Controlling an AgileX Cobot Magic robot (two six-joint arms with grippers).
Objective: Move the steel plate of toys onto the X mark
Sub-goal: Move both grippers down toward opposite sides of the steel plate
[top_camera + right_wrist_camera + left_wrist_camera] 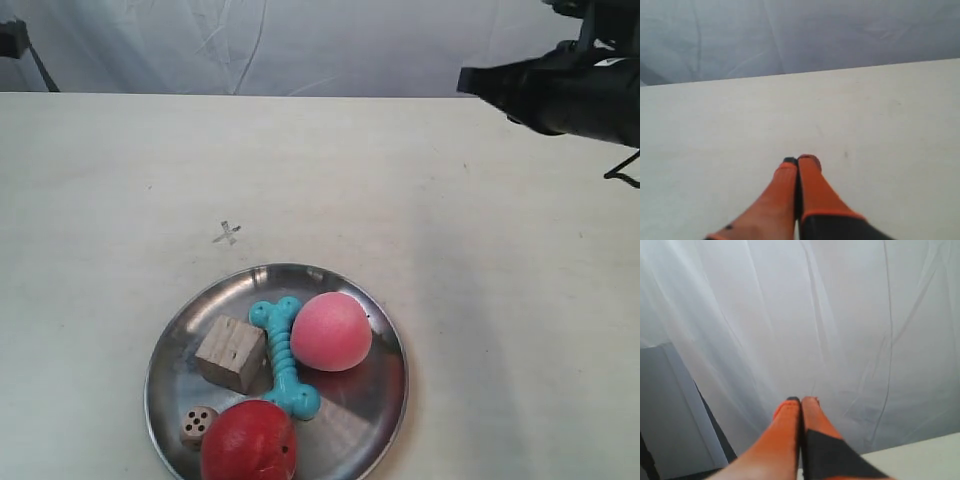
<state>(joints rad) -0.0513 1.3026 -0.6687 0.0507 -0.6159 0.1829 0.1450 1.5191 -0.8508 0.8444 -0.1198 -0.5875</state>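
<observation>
At bottom edge: steel plate (182,338), red ball (248,443) cropped.

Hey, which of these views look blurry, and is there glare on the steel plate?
Exterior view: sharp, the steel plate shows soft reflections but no harsh glare. Left wrist view: the left end effector is blurred close up. Right wrist view: the right end effector is slightly soft, the tabletop evenly lit.

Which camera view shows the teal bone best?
The exterior view: the teal bone lies in full sight on the steel plate. Neither wrist view shows it: the left faces the curtain, the right the tabletop.
</observation>
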